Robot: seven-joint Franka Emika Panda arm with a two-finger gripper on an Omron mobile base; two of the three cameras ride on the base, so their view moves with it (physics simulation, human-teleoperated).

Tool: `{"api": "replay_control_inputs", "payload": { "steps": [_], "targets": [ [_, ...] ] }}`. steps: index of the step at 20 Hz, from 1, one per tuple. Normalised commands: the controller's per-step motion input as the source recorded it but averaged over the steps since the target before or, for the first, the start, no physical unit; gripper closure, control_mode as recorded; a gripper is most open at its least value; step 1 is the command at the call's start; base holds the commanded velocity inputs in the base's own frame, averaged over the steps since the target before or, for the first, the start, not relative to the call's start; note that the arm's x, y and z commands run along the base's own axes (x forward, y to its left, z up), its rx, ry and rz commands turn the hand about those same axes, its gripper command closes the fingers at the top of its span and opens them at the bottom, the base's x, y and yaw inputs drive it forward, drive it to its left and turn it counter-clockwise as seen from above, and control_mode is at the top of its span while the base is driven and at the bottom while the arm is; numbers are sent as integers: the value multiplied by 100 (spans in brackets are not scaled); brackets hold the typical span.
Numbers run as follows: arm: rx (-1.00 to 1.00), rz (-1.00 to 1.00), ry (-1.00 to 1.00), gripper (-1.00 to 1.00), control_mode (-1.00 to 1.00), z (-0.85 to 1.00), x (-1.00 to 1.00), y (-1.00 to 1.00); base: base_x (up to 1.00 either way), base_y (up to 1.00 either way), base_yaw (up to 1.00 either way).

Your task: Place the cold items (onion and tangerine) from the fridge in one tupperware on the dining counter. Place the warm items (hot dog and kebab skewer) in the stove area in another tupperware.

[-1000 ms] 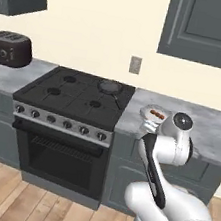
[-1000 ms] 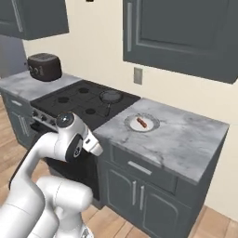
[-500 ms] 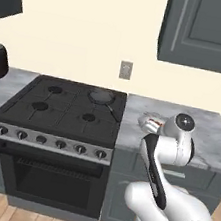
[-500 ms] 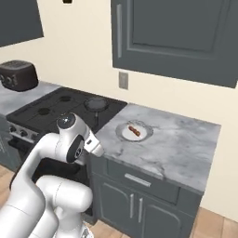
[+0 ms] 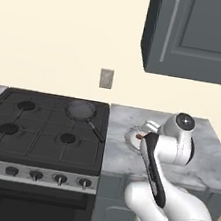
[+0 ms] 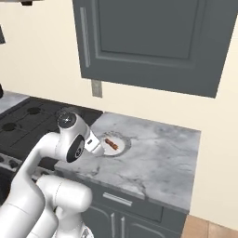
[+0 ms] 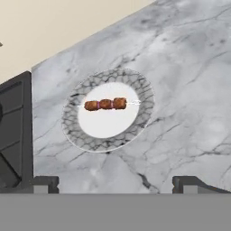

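Note:
A kebab skewer [image 7: 106, 104] with brown meat chunks lies on a round white plate with a grey patterned rim [image 7: 72, 126]. The plate sits on the marble counter just right of the stove, where the kebab skewer [image 6: 110, 144] also shows from the right base. My gripper [image 7: 117, 184] hangs above and short of the plate, open, with nothing between its fingertips [image 7: 45, 182]. In the left base view my arm covers most of the plate [image 5: 130, 136]. The hot dog, onion, tangerine and tupperware are out of view.
A black stove [image 5: 38, 131] with a small pan [image 5: 80, 110] on its back right burner stands left of the counter. A grey wall cabinet [image 6: 153, 42] hangs above. The marble counter [image 6: 158, 158] ends at its right edge.
The base has driven to the right, so the stove slid left in both views and the toaster left the picture. The plate now sits closer. The gripper stayed open.

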Motion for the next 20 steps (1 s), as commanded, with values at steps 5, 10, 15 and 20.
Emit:
{"api": "replay_control_inputs", "payload": {
  "steps": [5, 10, 15, 20],
  "targets": [
    [1, -4, -2, -100, -100, 0, 0, 0, 13, 4, -18],
    [7, -17, -3, -100, -100, 0, 47, 0, 0, 0, 0],
    [24, -11, 15, -100, -100, 0, 73, 0, 0, 0, 0],
    [23, -34, 47, -100, -100, 0, 39, 0, 0, 0, 0]
  ]
}}
